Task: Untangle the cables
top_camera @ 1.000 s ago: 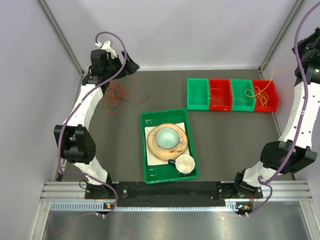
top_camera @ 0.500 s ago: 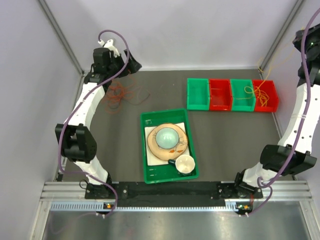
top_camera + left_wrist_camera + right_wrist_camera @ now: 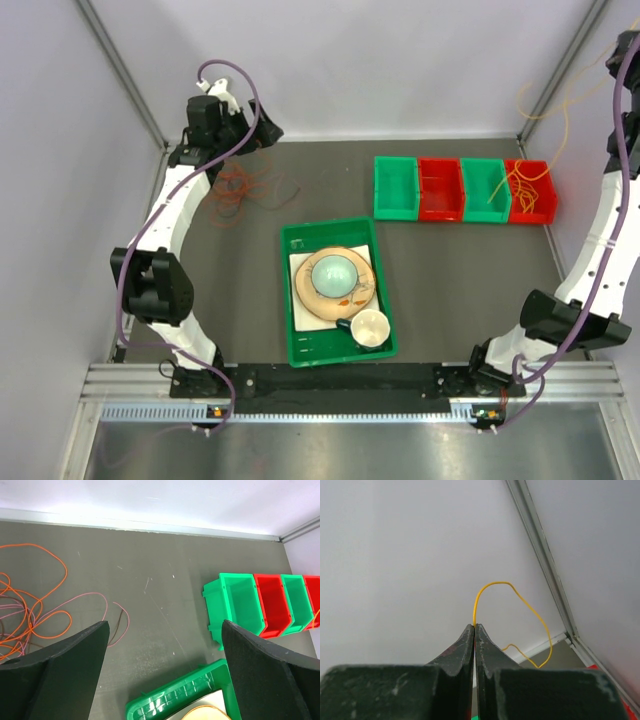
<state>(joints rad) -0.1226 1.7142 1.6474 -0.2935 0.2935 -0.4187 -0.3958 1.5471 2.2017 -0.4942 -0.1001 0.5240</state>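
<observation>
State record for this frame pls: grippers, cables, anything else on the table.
left gripper: open, empty, over the table beside the tangle
right gripper: shut on yellow cable, high by the right wall
yellow cable: hangs from the grip toward the far-right red bin
tangle: orange and red strands loose on the table, far left
tray: green, mid-table, holding plate, bowl, cup
</observation>
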